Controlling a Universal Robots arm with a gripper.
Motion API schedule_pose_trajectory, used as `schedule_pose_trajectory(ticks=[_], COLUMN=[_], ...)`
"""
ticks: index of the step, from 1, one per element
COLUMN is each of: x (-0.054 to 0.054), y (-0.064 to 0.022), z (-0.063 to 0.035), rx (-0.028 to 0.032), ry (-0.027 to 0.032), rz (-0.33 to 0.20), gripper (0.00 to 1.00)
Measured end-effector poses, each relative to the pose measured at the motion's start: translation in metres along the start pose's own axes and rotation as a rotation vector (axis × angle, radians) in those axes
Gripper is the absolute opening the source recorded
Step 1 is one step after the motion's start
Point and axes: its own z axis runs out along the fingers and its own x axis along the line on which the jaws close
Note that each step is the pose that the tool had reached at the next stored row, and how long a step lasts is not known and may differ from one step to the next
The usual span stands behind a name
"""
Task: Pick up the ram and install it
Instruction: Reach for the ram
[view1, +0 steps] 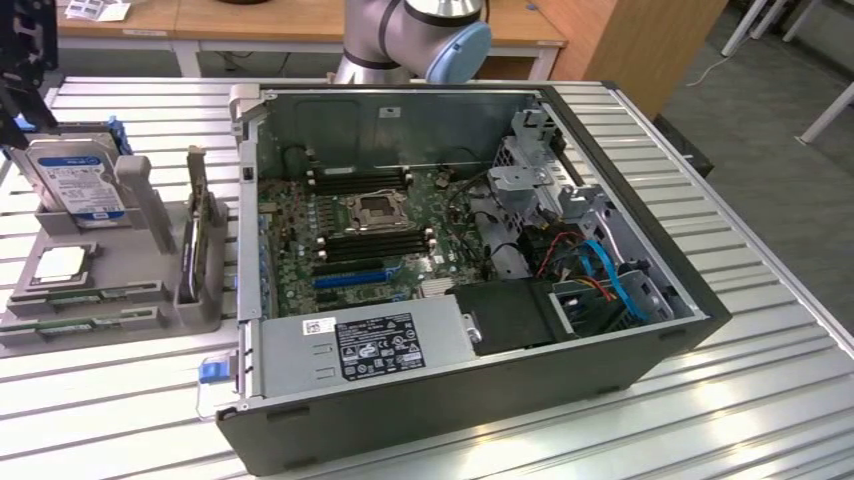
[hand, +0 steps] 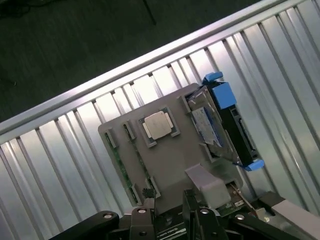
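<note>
A ram stick (view1: 83, 297), a long narrow green board, lies flat along the front of a grey holder (view1: 154, 260) at the exterior view's left, with a second green stick (view1: 80, 326) just in front of it. In the wrist view the ram (hand: 116, 155) shows as a green strip on the holder's edge (hand: 175, 155). My gripper (hand: 168, 200) hangs above the holder, open, with nothing between its fingers (hand: 147, 200). The open computer case (view1: 667, 330) lies on the table, its motherboard's black ram slots (view1: 380, 240) on either side of the processor socket (view1: 374, 208).
The holder also carries a silver processor chip (hand: 157, 125) and an upright hard drive (view1: 80, 180) in a blue frame (hand: 222, 95). Inside the case are a blue expansion slot (view1: 354, 272), a power supply (view1: 367, 345) and blue cables (view1: 607, 270). The arm's base (view1: 400, 40) stands behind the case.
</note>
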Motion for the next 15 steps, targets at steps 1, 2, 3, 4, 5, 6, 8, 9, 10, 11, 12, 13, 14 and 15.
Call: schedule_pose_trajectory(ticks=[1,2,3,4,5,6,8,9,10,11,12,13,14,15], x=[0.0,0.0,0.0,0.0,0.0,0.0,0.0,0.0,0.0,0.0,0.0,0.0,0.0,0.0], y=[0.0,-0.0001,0.0,0.0,0.0,0.0,-0.0001,-0.0001,-0.0001,-0.0001,-0.0001,-0.0001,-0.0001,-0.0001], z=[0.0001,0.0002,0.0004,0.0005,0.0006,0.0008,0.0011,0.0012,0.0014,0.0016,0.0018,0.002,0.0021,0.0024], rx=[-0.0003,-0.0005,-0.0008,-0.0011,-0.0013,-0.0017,-0.0022,-0.0025,-0.0027,-0.003,-0.0032,-0.0035,-0.0037,-0.004], ry=[0.0008,0.0016,0.0025,0.0033,0.0042,0.005,0.0065,0.0074,0.0082,0.009,0.0097,0.0105,0.0114,0.0122], rz=[-0.018,-0.036,-0.056,-0.074,-0.091,-0.109,-0.145,-0.164,-0.182,-0.2,-0.218,-0.236,-0.254,-0.273], gripper=[0.35,0.35,0.35,0.35,0.35,0.35,0.35,0.35,0.35,0.35,0.35,0.35,0.35,0.35])
